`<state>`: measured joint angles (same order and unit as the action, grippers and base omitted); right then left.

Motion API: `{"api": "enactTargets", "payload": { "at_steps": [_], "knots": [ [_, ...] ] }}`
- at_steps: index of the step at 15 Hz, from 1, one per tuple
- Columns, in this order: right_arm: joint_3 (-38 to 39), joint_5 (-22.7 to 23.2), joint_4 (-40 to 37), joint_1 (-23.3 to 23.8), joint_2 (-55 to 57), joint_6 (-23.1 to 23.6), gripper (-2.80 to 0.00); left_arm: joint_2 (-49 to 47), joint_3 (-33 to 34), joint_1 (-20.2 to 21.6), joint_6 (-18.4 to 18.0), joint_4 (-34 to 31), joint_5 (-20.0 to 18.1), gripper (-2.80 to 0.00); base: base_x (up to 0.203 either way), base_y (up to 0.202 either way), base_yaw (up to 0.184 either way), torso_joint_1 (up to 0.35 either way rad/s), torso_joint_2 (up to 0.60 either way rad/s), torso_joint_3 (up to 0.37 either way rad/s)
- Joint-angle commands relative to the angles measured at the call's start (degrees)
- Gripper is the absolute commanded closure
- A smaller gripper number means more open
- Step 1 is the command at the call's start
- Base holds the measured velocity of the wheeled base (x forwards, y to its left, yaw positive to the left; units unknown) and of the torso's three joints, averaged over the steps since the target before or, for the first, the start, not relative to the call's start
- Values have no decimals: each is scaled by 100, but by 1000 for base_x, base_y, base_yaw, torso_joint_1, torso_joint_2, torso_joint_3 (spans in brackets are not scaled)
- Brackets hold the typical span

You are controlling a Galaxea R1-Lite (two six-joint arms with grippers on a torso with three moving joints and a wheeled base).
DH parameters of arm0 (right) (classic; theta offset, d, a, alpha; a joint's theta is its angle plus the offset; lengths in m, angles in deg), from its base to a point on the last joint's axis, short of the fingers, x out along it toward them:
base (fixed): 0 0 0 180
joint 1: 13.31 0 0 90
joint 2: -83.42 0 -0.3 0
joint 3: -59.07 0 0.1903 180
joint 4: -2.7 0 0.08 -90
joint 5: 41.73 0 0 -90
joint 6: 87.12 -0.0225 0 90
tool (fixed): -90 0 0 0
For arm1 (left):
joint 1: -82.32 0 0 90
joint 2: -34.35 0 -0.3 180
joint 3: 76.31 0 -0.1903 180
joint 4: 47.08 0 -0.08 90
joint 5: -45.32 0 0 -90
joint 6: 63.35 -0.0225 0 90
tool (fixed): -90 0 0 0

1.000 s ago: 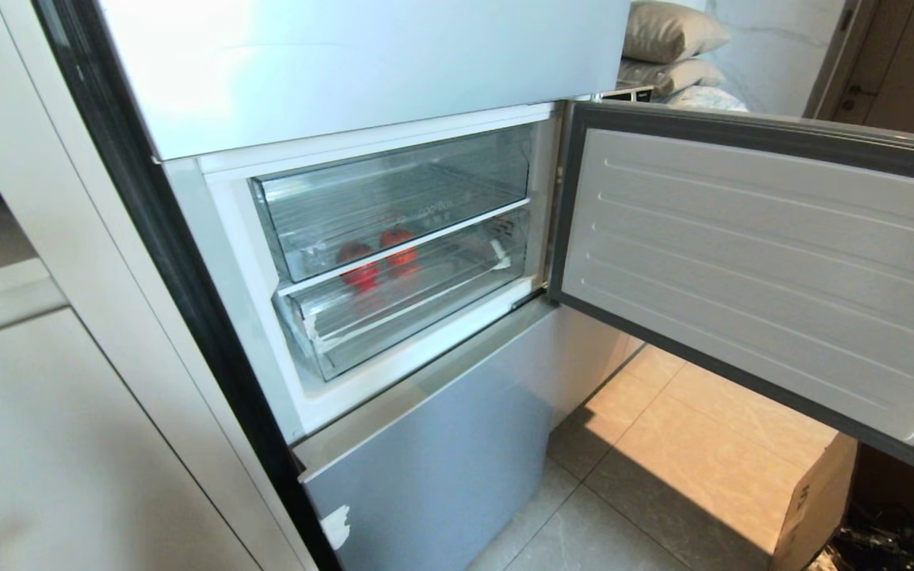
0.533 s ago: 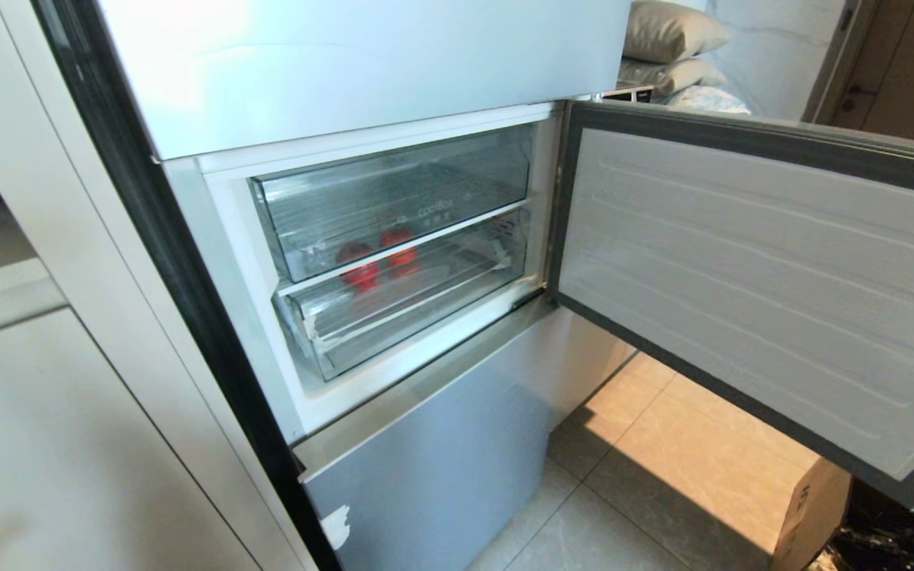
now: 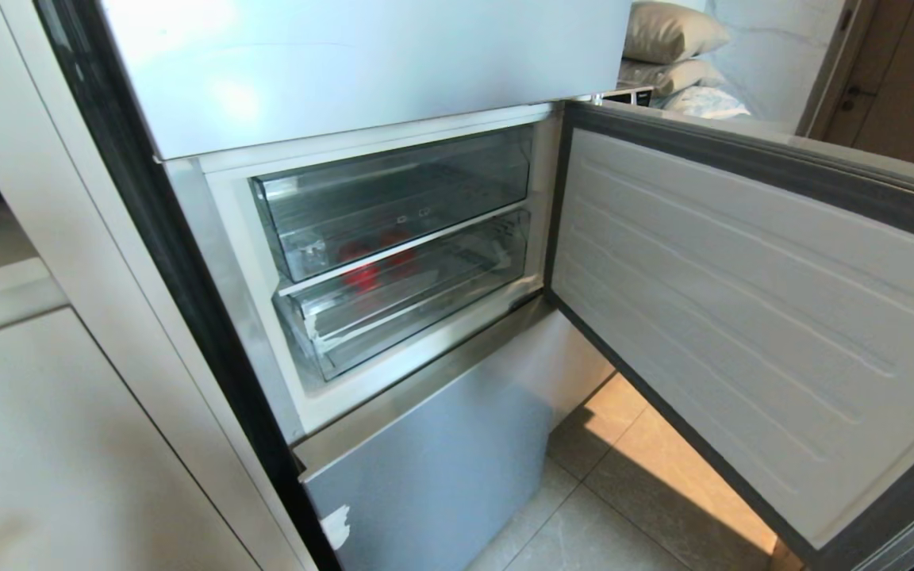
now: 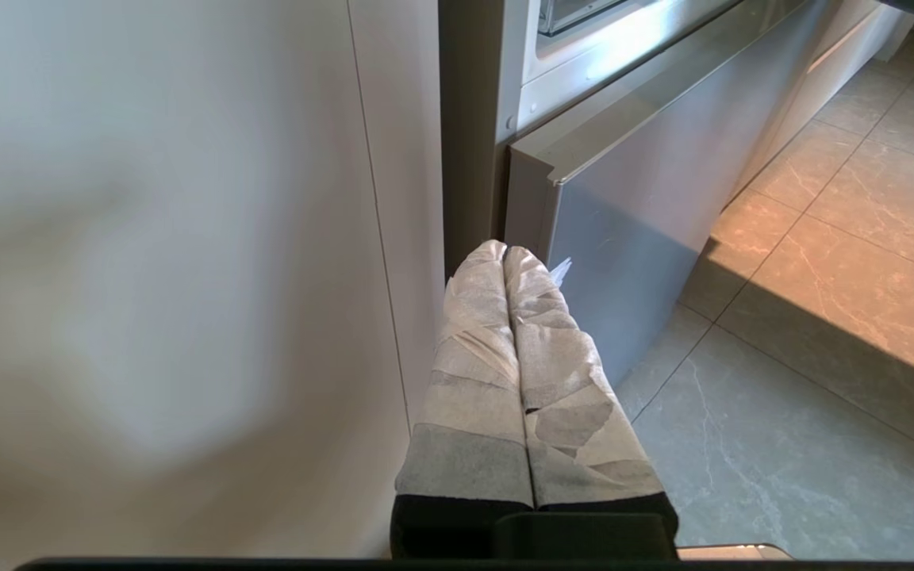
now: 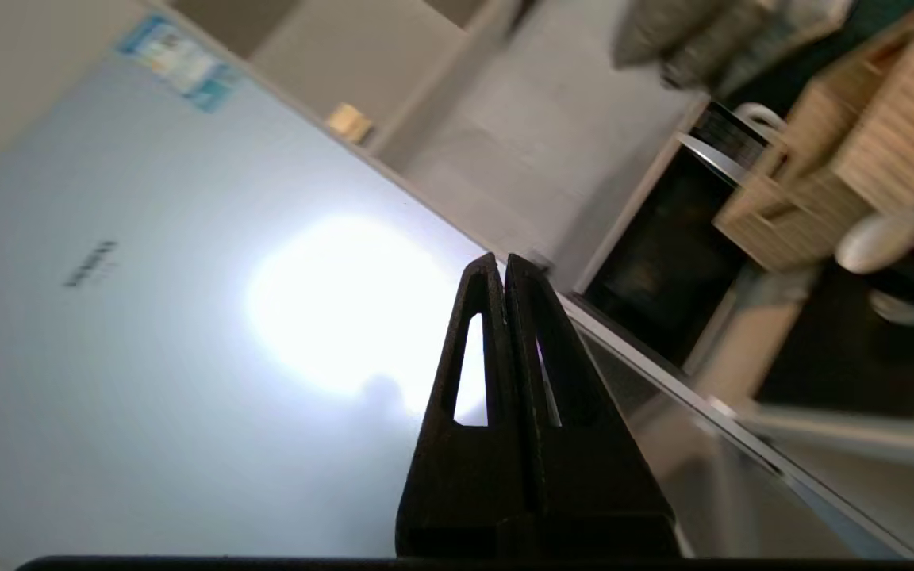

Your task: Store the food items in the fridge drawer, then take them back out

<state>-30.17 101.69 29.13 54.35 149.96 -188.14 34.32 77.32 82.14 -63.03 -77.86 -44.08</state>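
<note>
Warm sunlight falls on the tiled floor [image 3: 663, 444] below the open fridge door [image 3: 743, 317], which throws a hard-edged shadow across the tiles. A soft glare patch sits on the upper fridge door [image 3: 235, 99]. The clear drawers [image 3: 393, 198] inside are dim, the red food items [image 3: 362, 266] hazy behind plastic. Beside the left pincer [image 4: 505, 258], the cabinet panel [image 4: 147, 277] is out of focus. Past the right pincer [image 5: 502, 262], a white flare blooms on the fridge front [image 5: 346, 301], and the shelves [image 5: 862, 143] beyond are smeared.

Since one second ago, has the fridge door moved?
Yes. The fridge door has swung toward closing: its lower edge now hides the floor tiles that showed, while the drawers stay put.
</note>
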Motion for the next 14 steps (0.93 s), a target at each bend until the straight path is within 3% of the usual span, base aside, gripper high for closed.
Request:
{"api": "enactTargets", "payload": {
  "at_steps": [1,3,4,5,6,7,9,14],
  "knots": [
    [-505,-165,27,55,54,-76,0,2,1,1,2,-6,2,0,0,0,0,0,0,0],
    [-32,-587,13,15,264,922,0,2,1,1,2,-6,2,0,0,0,0,0,0,0],
    [490,-960,-94,-119,366,1815,0,2,1,1,2,-6,2,0,0,0,0,0,0,0],
    [928,-1691,-328,-433,502,2985,0,2,1,1,2,-6,2,0,0,0,0,0,0,0],
    [1222,-2733,-559,-977,647,3775,0,2,1,1,2,-6,2,0,0,0,0,0,0,0],
    [1519,-3647,-675,-1625,759,4264,0,2,1,1,2,-6,2,0,0,0,0,0,0,0],
    [2233,-4681,-557,-3157,899,4838,0,2,1,1,2,-6,2,0,0,0,0,0,0,0],
    [3111,-5725,-290,-6548,1099,5629,0,2,1,1,2,-6,2,0,0,0,0,0,0,0]
  ]
}}
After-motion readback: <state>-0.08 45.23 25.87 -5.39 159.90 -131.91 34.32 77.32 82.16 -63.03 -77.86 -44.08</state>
